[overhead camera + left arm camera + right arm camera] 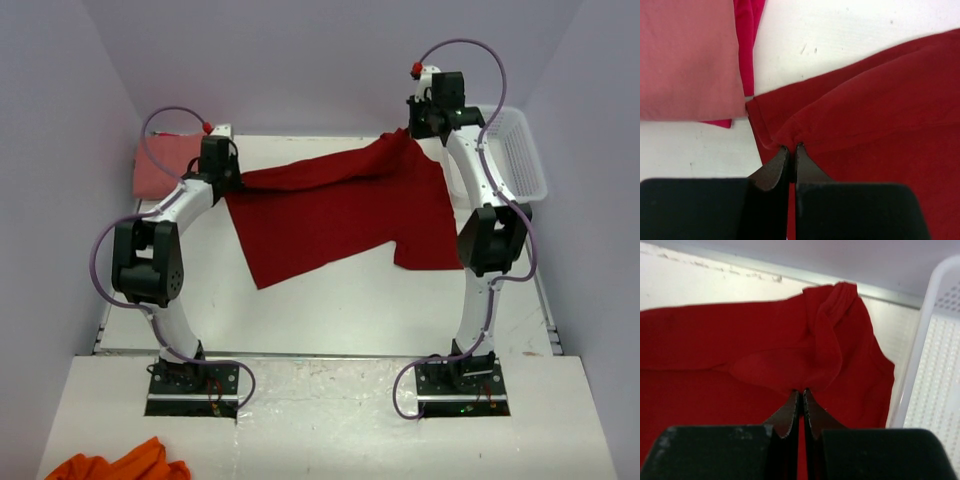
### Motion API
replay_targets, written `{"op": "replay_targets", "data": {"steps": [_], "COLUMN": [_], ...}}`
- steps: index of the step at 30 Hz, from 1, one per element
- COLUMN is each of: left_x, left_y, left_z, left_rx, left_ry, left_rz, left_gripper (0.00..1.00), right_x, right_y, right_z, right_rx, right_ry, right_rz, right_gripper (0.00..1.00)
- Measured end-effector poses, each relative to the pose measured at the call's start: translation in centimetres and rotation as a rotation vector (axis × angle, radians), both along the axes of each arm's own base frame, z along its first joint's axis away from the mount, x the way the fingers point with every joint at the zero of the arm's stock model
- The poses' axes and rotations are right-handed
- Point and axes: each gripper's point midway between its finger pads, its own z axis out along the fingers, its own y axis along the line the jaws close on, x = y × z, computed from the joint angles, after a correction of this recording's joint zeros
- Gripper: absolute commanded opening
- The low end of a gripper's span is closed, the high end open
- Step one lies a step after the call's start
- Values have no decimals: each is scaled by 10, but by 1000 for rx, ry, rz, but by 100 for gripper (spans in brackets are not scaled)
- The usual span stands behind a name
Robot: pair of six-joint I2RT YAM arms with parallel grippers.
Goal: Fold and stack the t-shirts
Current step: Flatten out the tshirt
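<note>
Surface: scuffed white tabletop [330,310], walled in pale lavender.
Main shirt: large dark red cloth t-shirt [340,215] drapes across the far half, between the arms.
Left gripper [791,148]: jaws pinched tight on its left edge.
Right gripper [802,392]: jaws clamped on a bunched fold, beside a white perforated plastic basket [935,365].
Far-left corner: salmon-pink t-shirt [687,55] lies over a brighter red t-shirt [747,30].

A robotics lab test cell is indicated: a bare white counter [340,310] is boxed in by plain pale walls [300,60]. A left arm [165,260] and a right arm [485,250], looped with purple cables [97,260], are bolted to metal base plates [195,385] at 6 o'clock, and a white perforated basket [528,160] is set at 2 o'clock.
</note>
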Motion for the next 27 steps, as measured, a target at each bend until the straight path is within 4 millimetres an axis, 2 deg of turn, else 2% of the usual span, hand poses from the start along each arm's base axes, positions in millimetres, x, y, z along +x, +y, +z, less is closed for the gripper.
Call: {"op": "replay_targets", "data": {"steps": [6,9,16,19,23,25,27], "left_x": [-16,-22,-36,-40,-44,-47,-51], "left_y": [-6,-12,-38,-42,-38,-36,-35], "left_z": [-21,-26,-36,-40,-41,-32,-12], "left_rx": [-30,-41,-40,-37,-25,-21,-29], "left_ry": [58,76,105,118,123,114,80], "left_rz": [-8,-13,-60,-62,-39,-33,-34], "left_gripper": [0,0,0,0,0,0,0], "right_x": [-23,-30,-28,-21,-8,-10,-16], "right_y": [-7,-8,-12,-15,-17,-15,-15], "right_z": [-28,-31,-30,-20,5,16,27], "right_rx": [-18,-20,-35,-48,-45,-34,-40], "right_ry": [86,99,93,69,5,-16,-34], "right_rz": [-35,-48,-71,-93,-115,-121,-131], "right_gripper": [0,0,0,0,0,0,0]}}
